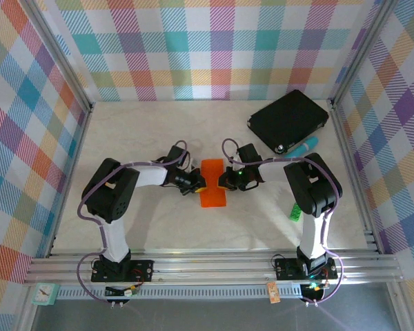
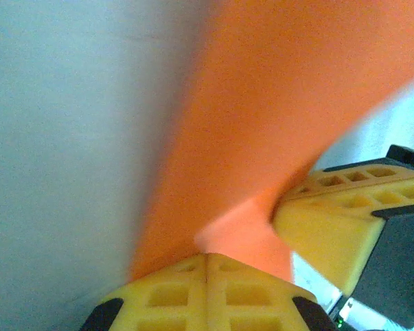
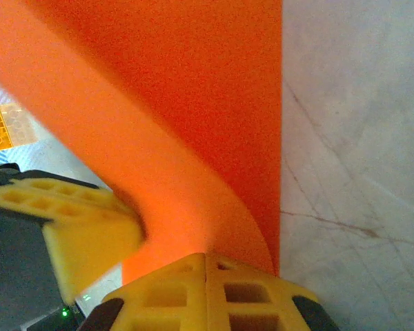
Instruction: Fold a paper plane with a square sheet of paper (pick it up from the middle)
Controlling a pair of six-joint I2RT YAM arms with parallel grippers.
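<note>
The square sheet of paper (image 1: 212, 194), bright orange, sits mid-table and looks narrow from above, with its sides bent upward. My left gripper (image 1: 201, 183) meets its left edge and my right gripper (image 1: 224, 181) its right edge. In the left wrist view the sheet (image 2: 262, 103) rises in a curve from the shut left gripper (image 2: 207, 256), which pinches it; the right gripper's yellow fingers (image 2: 324, 234) stand close beside. In the right wrist view the sheet (image 3: 193, 83) curls up from the shut right gripper (image 3: 205, 256), which also pinches it; a left finger (image 3: 83, 234) shows at the left.
A black rectangular pad (image 1: 288, 120) lies at the back right, with a light blue object (image 1: 305, 146) at its near edge. A small green block (image 1: 296, 211) sits by the right arm. Checked walls and aluminium rails (image 1: 207, 265) bound the pale table (image 1: 159, 227).
</note>
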